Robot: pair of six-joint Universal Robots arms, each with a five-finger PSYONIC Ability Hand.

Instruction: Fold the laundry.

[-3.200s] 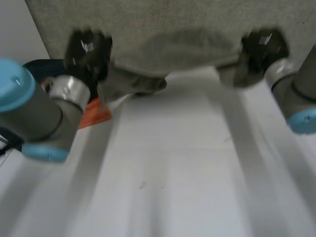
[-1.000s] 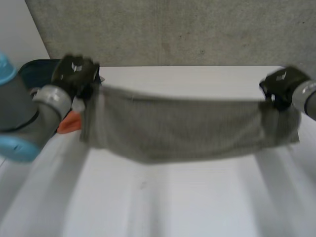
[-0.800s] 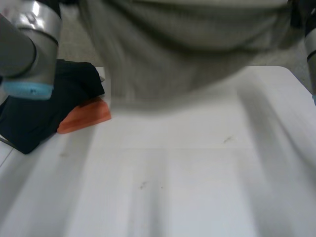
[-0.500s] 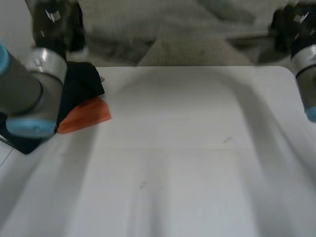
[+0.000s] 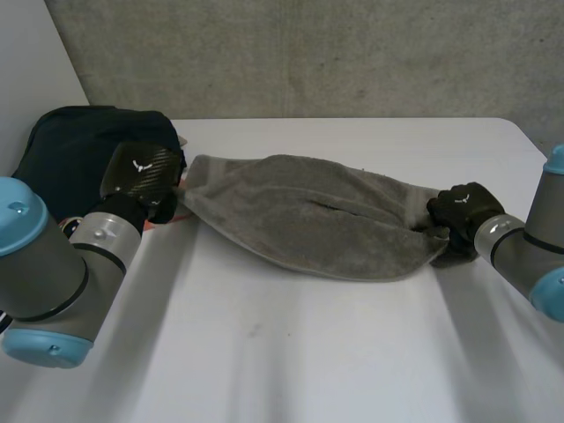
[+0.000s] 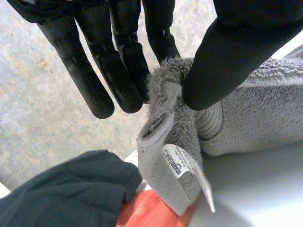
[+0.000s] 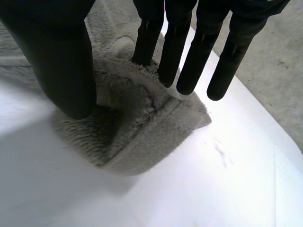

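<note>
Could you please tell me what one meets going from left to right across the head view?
dark garment → left hand → grey towel, pinched at each end by a hand → right hand

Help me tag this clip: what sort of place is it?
Probably a robotics lab bench: white table with bare concrete beyond it, grey towel held at its ends by the left hand and right hand.

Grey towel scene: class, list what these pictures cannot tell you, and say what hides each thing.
- Orange item, left wrist view: mostly covered by the grey towel corner and the dark garment.
- Towel label, left wrist view: the small print is too small to read.
- Dark garment, head view: partly behind the left arm.
</note>
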